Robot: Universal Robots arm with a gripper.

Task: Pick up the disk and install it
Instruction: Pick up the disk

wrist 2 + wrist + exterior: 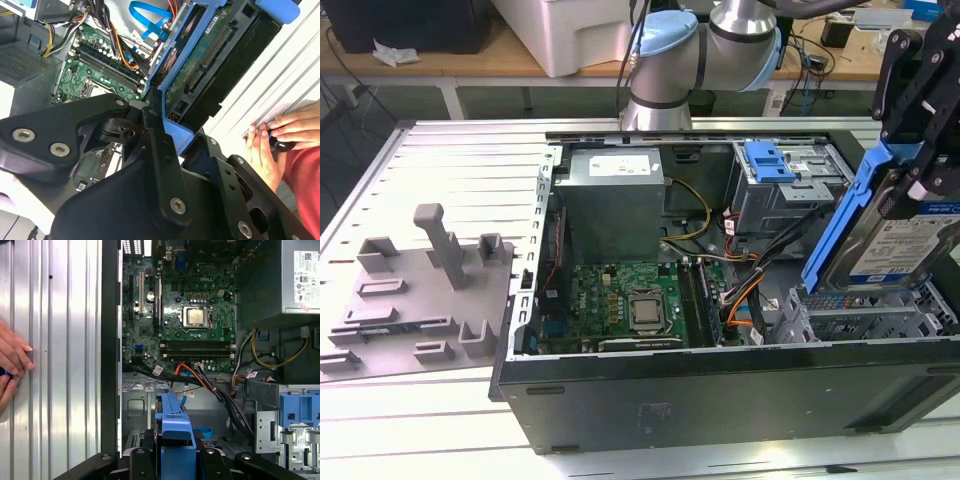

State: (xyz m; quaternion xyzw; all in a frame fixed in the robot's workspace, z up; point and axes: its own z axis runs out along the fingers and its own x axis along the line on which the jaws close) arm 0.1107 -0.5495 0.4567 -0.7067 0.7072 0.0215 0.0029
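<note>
Bright even light, glare on ribbed table [70, 340], case [720, 400] interior shadowed

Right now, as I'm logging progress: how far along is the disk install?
Done: pickup; the gripper is shut on the disk. In hand: the disk hangs tilted over the drive cage at the exterior view's right end of the open computer case. Left: seating it; it is not lying in the cage yet.
</note>
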